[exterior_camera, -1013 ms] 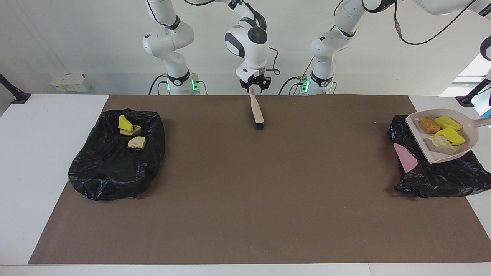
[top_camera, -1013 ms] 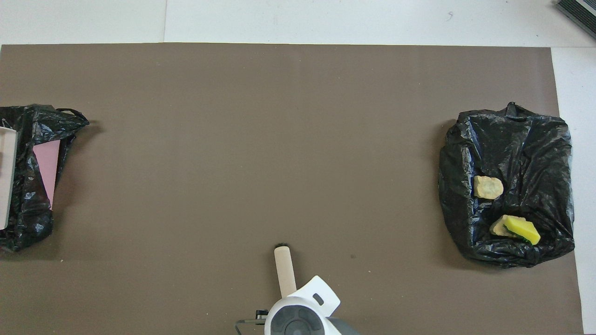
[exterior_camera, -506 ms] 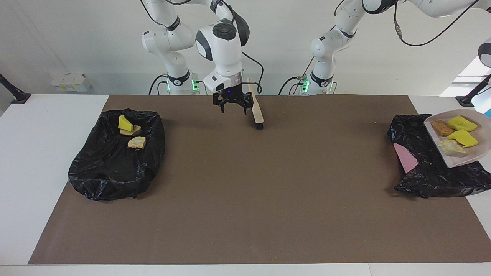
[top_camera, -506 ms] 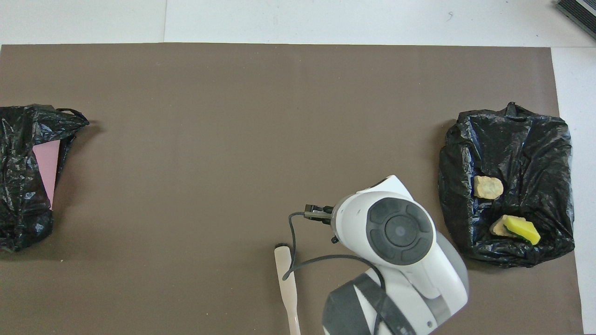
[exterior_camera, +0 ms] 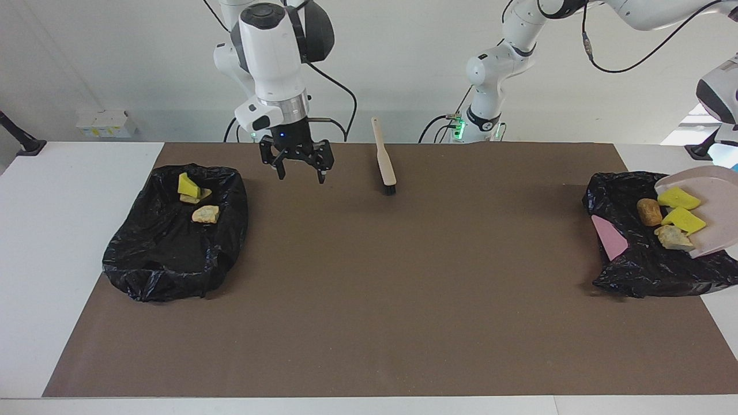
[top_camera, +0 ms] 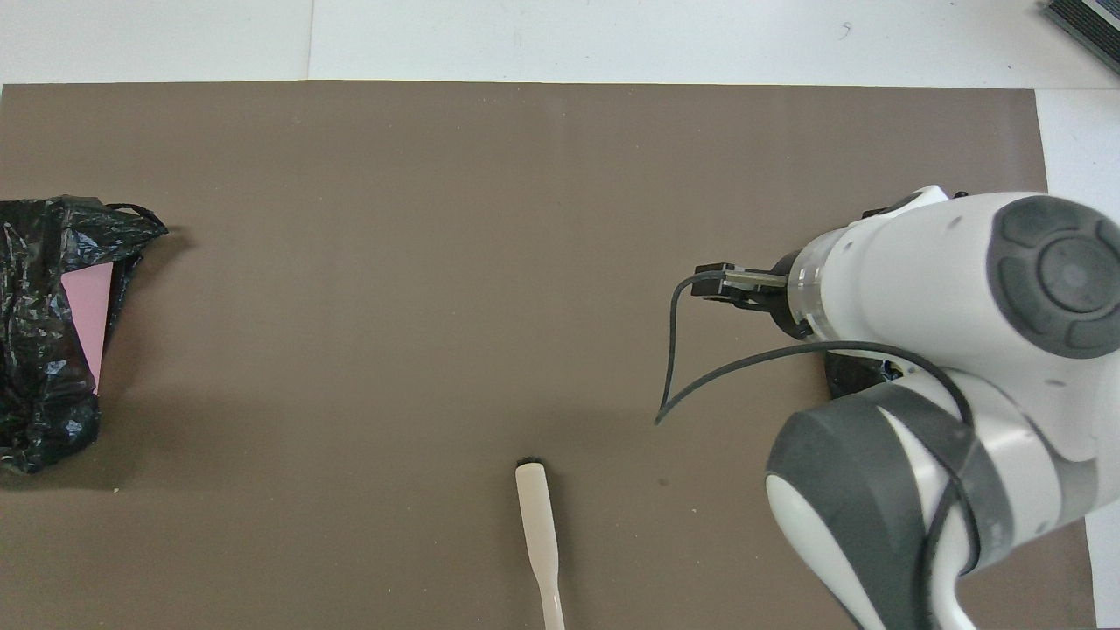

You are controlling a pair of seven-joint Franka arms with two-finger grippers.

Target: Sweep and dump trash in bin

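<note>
At the right arm's end of the table, three pieces of trash point(exterior_camera: 196, 199) are lying in a black bag point(exterior_camera: 173, 242). The right gripper point(exterior_camera: 300, 173) is hanging wide open and empty over the mat beside it. The brush point(exterior_camera: 384, 158) is standing bristles-down, handle tilting toward the robots. Four pieces of trash are sitting on the tilted dustpan point(exterior_camera: 712, 230), its mouth pointing down into the other bag point(exterior_camera: 646, 259); the left gripper is out of view, closed.

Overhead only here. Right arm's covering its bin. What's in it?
Observer: Three pieces lie in the bin at the right arm's end: a yellow wedge resting on a tan lump, and a second tan lump beside them.
Operator: Right gripper holding anything?
Observer: No. The right gripper is open and empty, up over the mat between that bin and the brush.
Operator: Dustpan? Not in my frame.
Observer: The dustpan is tilted over the other bin, with four pieces bunched at its lower edge.
</note>
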